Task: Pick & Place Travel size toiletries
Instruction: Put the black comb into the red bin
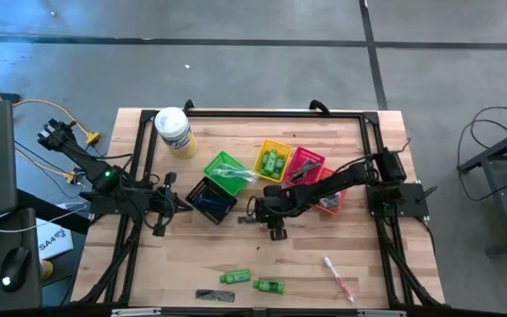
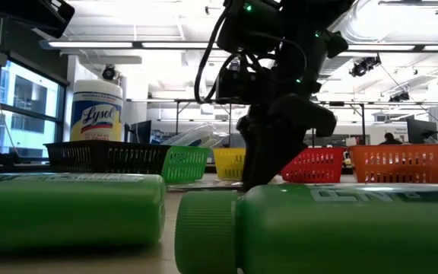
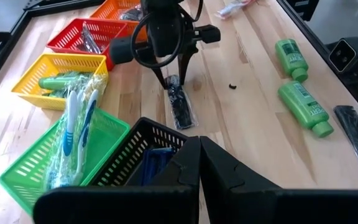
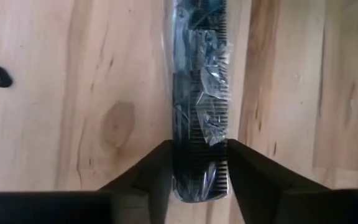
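A black comb in clear wrap lies flat on the wood, also seen in the high view and the left wrist view. My right gripper is open and points steeply down over one end of it, one finger at each long side. My left gripper is shut on nothing and hangs above the black basket. Two green bottles, another comb and a wrapped toothbrush lie near the table's front edge. My right gripper comes from above with its fingers across the comb's end, one close along each long side. Whether they touch the comb or its wrap, I cannot tell. The comb lies flat on the table.
A row of baskets stands behind the comb: green with wrapped toothbrushes, yellow with green bottles, red and orange. A white-lidded tub lies at the far left. A black frame edges the table.
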Controlling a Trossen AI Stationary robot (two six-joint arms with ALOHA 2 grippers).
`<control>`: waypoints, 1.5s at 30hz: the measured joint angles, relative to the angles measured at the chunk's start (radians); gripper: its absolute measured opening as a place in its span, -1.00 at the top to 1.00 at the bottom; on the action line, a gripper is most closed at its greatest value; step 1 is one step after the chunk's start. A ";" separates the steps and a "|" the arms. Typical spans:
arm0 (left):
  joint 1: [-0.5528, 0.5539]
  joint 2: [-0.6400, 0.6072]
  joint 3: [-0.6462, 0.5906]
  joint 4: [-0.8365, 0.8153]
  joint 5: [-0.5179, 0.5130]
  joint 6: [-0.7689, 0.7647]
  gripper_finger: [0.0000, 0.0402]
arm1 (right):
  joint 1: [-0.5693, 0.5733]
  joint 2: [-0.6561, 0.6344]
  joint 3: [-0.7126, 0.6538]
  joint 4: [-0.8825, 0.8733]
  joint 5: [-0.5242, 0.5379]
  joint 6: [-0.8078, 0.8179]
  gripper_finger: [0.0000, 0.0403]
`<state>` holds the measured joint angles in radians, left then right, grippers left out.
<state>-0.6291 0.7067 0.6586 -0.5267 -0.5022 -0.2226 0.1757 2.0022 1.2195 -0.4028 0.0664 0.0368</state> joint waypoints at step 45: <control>0.000 0.010 -0.001 -0.010 0.004 -0.011 1.00 | -0.036 -0.059 -0.008 0.119 -0.058 -0.090 0.46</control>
<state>-0.6291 0.7167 0.6575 -0.5363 -0.4984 -0.2335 0.1401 1.9430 1.2118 -0.2833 0.0084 -0.0532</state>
